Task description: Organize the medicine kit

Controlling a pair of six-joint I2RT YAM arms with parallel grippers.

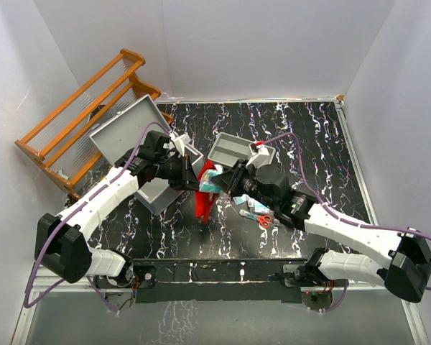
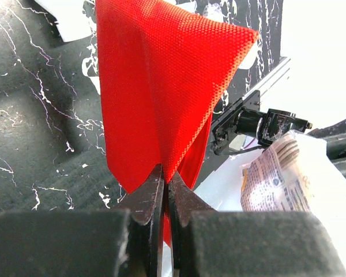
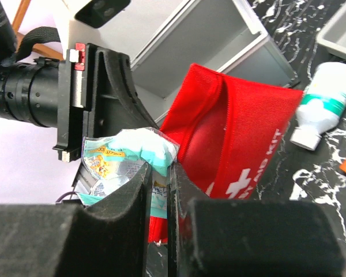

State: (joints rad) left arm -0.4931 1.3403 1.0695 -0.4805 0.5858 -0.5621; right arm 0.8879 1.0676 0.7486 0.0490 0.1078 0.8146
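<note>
Black marbled counter (image 1: 330,144), white walls. Medicine kit (image 1: 126,129) sits open at the left rear edge. Left fingers (image 2: 147,202) pinch the red pouch (image 2: 161,86) aloft; right fingers (image 3: 132,196) pinch a crinkly packet (image 3: 127,158) at its mouth. Risk: floppy mouth sags, packet snags or slips.

Red fabric pouch (image 1: 205,195) hanging mid-scene, off the surface (white cross and lettering showing). Crinkled teal packet (image 3: 132,158) held in the right gripper at its mouth. White bottle (image 3: 326,98) lying on its side on the black marbled table (image 1: 323,144). Red-handled scissors (image 1: 263,218) lying right of the pouch. Grey tray (image 1: 230,149) sitting far-centre, wooden rack (image 1: 79,118) standing far left.
</note>
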